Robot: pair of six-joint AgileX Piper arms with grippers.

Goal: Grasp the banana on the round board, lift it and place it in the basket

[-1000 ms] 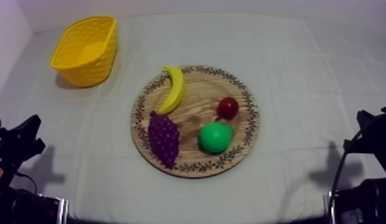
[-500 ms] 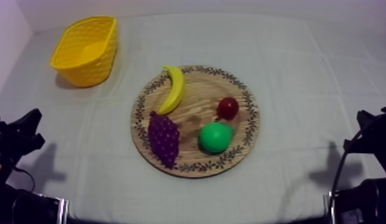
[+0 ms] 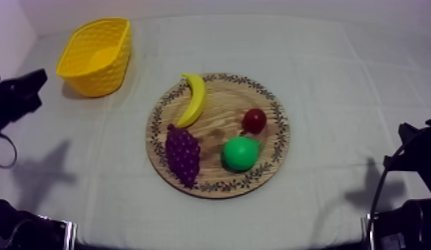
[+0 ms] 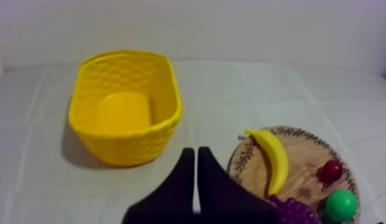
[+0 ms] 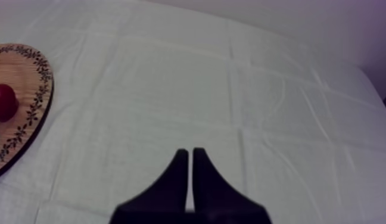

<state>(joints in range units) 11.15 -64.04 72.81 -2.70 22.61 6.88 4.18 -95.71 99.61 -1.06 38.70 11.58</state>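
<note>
Left tool (image 4: 195,156), pressed into a narrow, empty wedge, hangs at the left edge of the counter (image 3: 351,80), well apart from the wooden board (image 3: 221,110) and nearer the yellow basket (image 3: 108,76) in the far left corner. This looks like the approach, with the grasp not yet begun. Next it must spread wide and straddle the banana (image 3: 193,100), which lies by the board's far left rim, long axis far-to-near, thin tip toward the counter's far edge.

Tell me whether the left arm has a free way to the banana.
Probably yes: only bare cloth lies between the shut left hand and the banana on the wooden board.
</note>
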